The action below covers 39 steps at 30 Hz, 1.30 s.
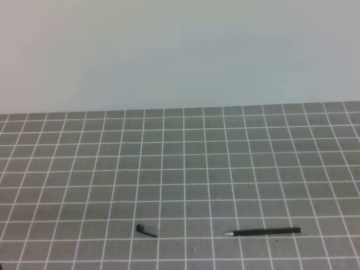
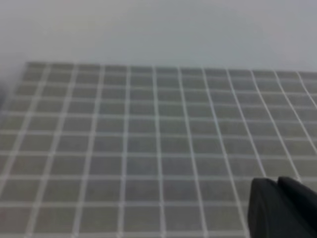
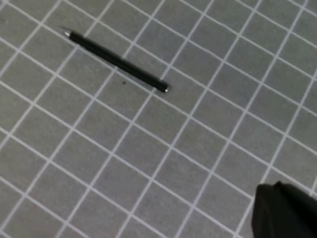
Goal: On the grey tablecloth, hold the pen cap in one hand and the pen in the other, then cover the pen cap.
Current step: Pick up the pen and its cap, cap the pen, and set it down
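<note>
Pen lies flat on the grey tablecloth, near front edge, right of centre, silver tip pointing left toward the pen cap. Cap sits well apart to the left, also flat. Both look light, rigid, smooth plastic, so likely to roll or skid when nudged. Pen: pinch mid-barrel, across the axis, leaving tip end free for capping. Cap: tiny, low profile, clip makes it lie lopsided; grab across the body, open end exposed. Cloth may give slightly under the fingers. Right gripper clenched, empty, off to the side of the pen. Left gripper clenched, empty, cap not in its view.
</note>
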Each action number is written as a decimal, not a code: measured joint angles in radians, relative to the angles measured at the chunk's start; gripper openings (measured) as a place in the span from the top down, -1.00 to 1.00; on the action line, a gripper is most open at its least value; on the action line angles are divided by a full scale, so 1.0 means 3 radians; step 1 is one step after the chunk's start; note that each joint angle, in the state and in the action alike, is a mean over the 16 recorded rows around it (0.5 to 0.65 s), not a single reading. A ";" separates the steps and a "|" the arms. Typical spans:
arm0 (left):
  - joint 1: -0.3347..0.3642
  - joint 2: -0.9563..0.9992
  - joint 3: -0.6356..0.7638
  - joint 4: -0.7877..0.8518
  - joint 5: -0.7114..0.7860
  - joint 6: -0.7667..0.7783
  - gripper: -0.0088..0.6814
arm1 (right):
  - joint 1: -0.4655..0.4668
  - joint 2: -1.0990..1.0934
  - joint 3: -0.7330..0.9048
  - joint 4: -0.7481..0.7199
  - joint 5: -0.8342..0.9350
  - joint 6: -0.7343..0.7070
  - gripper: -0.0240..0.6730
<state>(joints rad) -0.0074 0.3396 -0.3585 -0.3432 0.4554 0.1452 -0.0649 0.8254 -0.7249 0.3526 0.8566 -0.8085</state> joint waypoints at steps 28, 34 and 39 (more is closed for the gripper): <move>0.0000 0.0284 -0.0060 -0.0730 0.0291 0.0563 0.97 | 0.1167 0.3083 -0.1789 -0.0400 0.0459 -0.0624 0.83; 0.0000 0.0283 -0.0059 -0.0739 0.0250 0.0581 0.97 | 0.1318 0.3287 -0.1828 -0.0451 0.0407 -0.0874 0.47; -0.0001 0.0283 -0.0059 -0.0746 0.0187 0.0593 0.97 | 0.1459 0.3384 -0.1844 -0.0599 0.0312 -0.1097 0.09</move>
<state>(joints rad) -0.0077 0.4244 -0.3762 -0.5671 0.5115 0.3232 0.3729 1.8407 -1.2781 0.1728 0.9503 -1.1376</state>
